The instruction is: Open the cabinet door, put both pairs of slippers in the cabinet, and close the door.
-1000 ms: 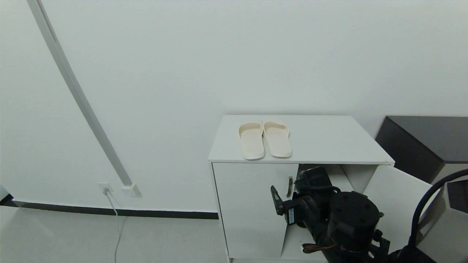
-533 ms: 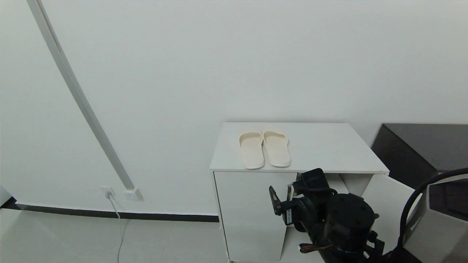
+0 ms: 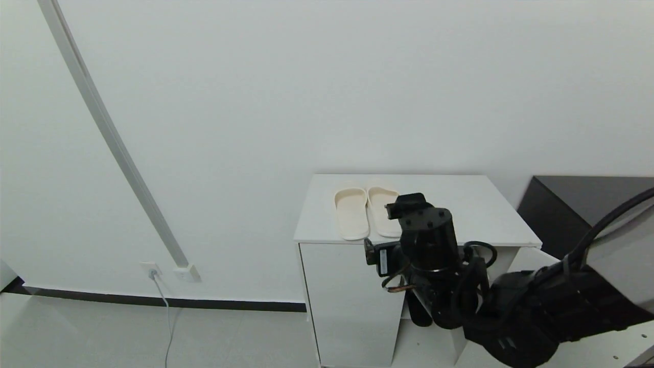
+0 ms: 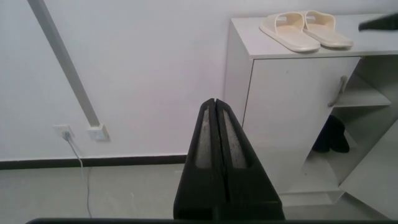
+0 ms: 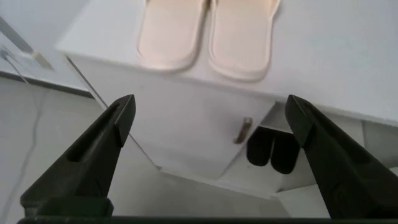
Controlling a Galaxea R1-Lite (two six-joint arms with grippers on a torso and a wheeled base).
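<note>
Now: the right pincer (image 5: 209,102) hangs above the front of the cabinet (image 3: 352,301), fingers spread wide, nothing held. The cream slippers (image 5: 205,34) lie side by side, touching, on the cabinet top near its front edge, just ahead of the pincer. Their long axis runs front to back, in line with its reach. The opening spans across the pair, so I judge a forward-and-down move would straddle both at once. The black slippers (image 5: 273,151) sit inside, low down. The left pincer (image 4: 216,106) is pressed closed, empty, low and well apart to the left. The right arm is nearer.
</note>
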